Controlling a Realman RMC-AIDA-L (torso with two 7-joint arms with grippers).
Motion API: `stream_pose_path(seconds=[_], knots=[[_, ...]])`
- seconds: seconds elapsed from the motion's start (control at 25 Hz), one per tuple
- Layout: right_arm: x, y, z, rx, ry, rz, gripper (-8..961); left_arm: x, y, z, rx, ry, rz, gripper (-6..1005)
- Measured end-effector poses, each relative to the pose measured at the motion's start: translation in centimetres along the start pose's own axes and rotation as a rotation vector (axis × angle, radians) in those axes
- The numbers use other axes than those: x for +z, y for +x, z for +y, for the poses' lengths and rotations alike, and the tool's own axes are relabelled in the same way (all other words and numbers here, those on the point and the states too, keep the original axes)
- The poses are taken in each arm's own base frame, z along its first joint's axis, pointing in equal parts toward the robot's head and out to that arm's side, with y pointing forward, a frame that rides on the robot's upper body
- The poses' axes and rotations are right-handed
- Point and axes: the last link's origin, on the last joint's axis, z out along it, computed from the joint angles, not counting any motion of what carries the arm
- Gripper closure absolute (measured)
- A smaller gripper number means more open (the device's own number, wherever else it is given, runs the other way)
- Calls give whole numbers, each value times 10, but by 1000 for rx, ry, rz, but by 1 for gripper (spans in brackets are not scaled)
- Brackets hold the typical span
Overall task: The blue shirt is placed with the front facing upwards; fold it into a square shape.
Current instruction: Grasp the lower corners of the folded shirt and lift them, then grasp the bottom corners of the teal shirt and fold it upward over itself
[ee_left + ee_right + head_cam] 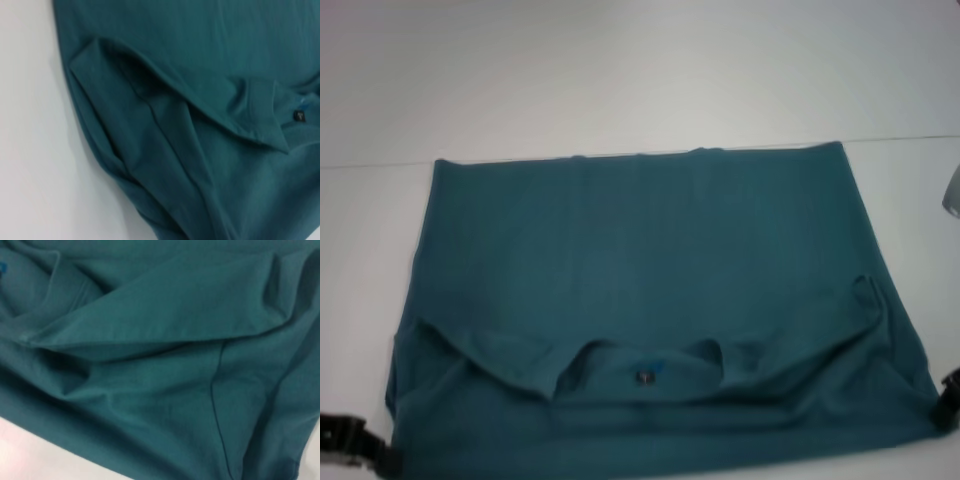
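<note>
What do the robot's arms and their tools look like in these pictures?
Very little of them shows. In the head view, the left tool appears as a black, blocky part with a pale metallic patch at the near left corner. The right tool shows as a small black piece at the right edge. No cables or markings are visible. The wrist views show only the blue shirt and some of the white table.

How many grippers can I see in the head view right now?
2. The left gripper sits at the blue shirt's near left corner; the right gripper at its near right corner, mostly out of frame.

Plain teal-blue shirt (640, 250), small dark neck label (644, 376) (bright blue beside it), white table (620, 70)
</note>
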Motion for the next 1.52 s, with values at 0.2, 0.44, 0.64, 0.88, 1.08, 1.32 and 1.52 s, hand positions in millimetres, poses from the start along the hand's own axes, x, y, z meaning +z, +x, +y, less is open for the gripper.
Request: stream_pose_path(seconds=[0.2,0.44,0.64,0.88,1.08,1.32,1.52], knots=[[3,5,1,-6,-6,24,906,-1,-7,1,-1,1,-22,981],[-9,-1,-1,-13,-25,-94,906,-18,7,10,36,-31,48,981],[-31,-18,-12,-9,-50,-233,906,-35,36,18,75,-47,87,980],[-47,-31,-23,21,-17,-308,906,-37,73,25,89,10,88,980],[-61,-38,-39,100,37,-404,907,-41,97,30,87,67,135,980],[-69,-56,-39,129,81,-468,909,-36,118,30,67,175,190,980],[-75,-72,-35,138,108,-520,908,-32,131,31,59,242,228,980]])
